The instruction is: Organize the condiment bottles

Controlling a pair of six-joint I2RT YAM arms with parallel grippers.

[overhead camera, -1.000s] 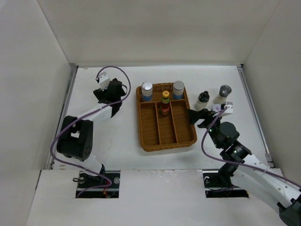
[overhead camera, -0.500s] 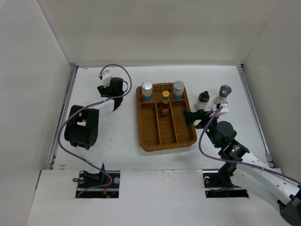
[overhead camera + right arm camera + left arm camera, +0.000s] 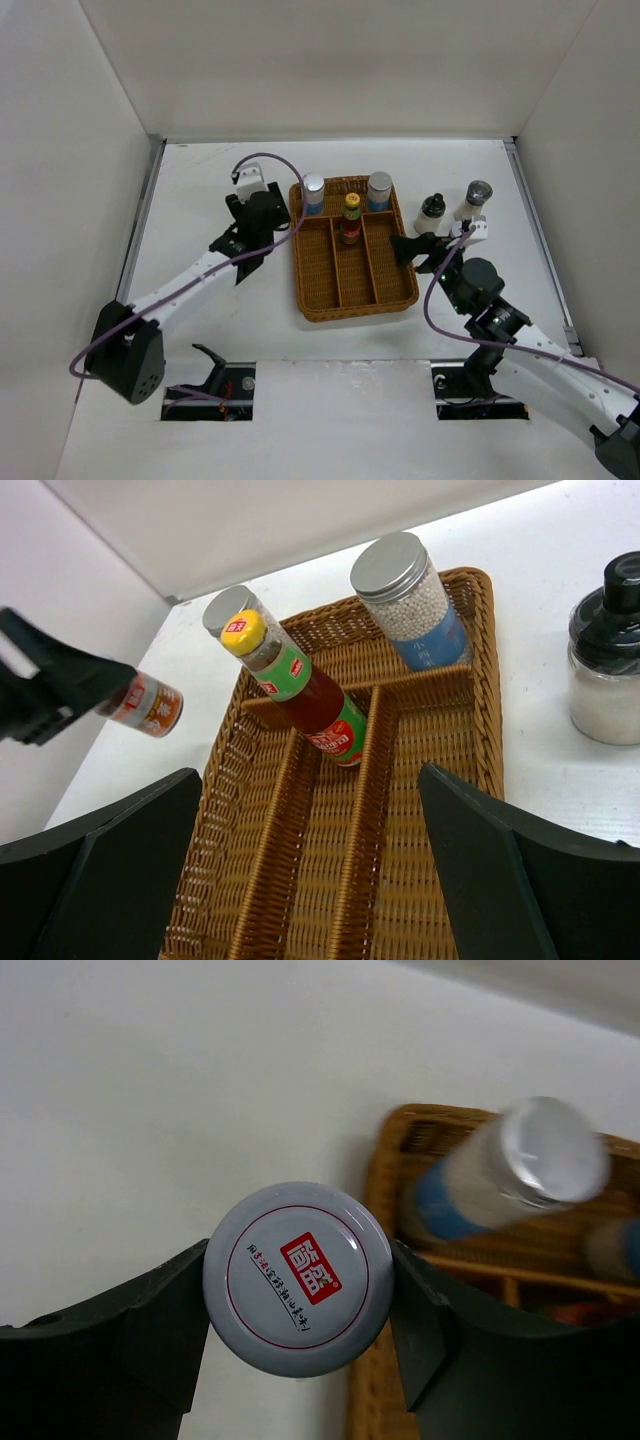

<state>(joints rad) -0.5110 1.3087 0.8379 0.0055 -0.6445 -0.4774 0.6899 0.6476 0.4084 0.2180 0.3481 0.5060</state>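
**White table, jar gripped beside the tray's back-left corner**

White table [image 3: 190, 190] is boxed in by plain white walls. Brown wicker tray [image 3: 345, 285] sits at centre. It holds the left blue-banded jar [image 3: 313, 193], right blue-banded jar [image 3: 379, 190] and yellow-capped bottle [image 3: 351, 218], all upright. Left gripper [image 3: 300, 1260] fingers clamp the red-marked jar [image 3: 297, 1290], lid up, axis vertical. Right gripper [image 3: 310, 772] is spread wide, empty. Black-capped jar [image 3: 432, 213] and grey-capped jar [image 3: 474, 200] stand right of the tray. Top view hides the held jar; table contact unclear.

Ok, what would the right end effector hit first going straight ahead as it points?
Most likely the yellow-capped sauce bottle, near the wicker tray's middle dividers; depth is unclear.
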